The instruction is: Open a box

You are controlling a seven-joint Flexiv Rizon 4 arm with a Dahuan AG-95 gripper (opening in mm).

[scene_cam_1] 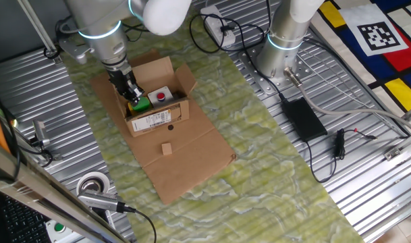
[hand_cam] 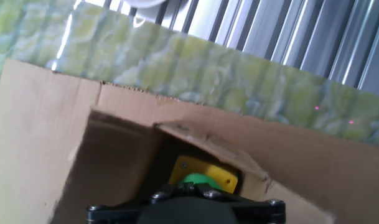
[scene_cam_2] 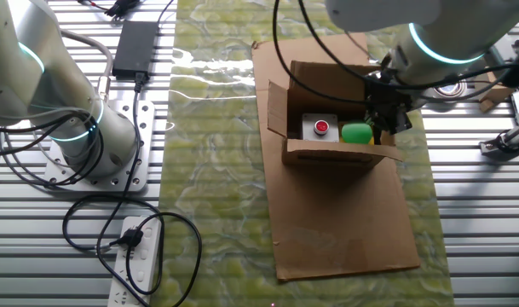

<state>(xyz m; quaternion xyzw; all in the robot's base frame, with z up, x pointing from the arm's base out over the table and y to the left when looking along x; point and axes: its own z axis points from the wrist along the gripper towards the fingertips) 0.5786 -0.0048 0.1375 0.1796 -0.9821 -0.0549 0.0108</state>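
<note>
box: the small brown carton (scene_cam_1: 158,101) sits upper left of centre in one fixed view, on top of a big flat cardboard sheet (scene_cam_1: 185,158). Top flaps are standing or folded out, so you can see inside.

label: white barcode sticker (scene_cam_1: 151,122) with a small dark dot beside it, on the side facing the lower part of the frame. Way too small to read.

contents: a white unit with a red button (scene_cam_2: 320,127) and a green thing (scene_cam_2: 357,133) next to it. In the hand view the green bit (hand_cam: 194,180) sits on something yellow (hand_cam: 205,173), mostly cut off by the hand's own dark body at the bottom edge.

gripper: the gripper (scene_cam_1: 132,93) is down at the box's left edge in one fixed view, right by the green thing. It's a dark clump in both fixed views and the fingertips don't show in the hand view, so honestly can't tell if the closed fingers are pinching anything.

surroundings: green patterned mat (scene_cam_1: 272,169) under the sheet, ribbed metal table (scene_cam_1: 367,189) around it. A second arm's base (scene_cam_2: 93,145) sits left of frame in the other fixed view, its upper part cropped.
</note>
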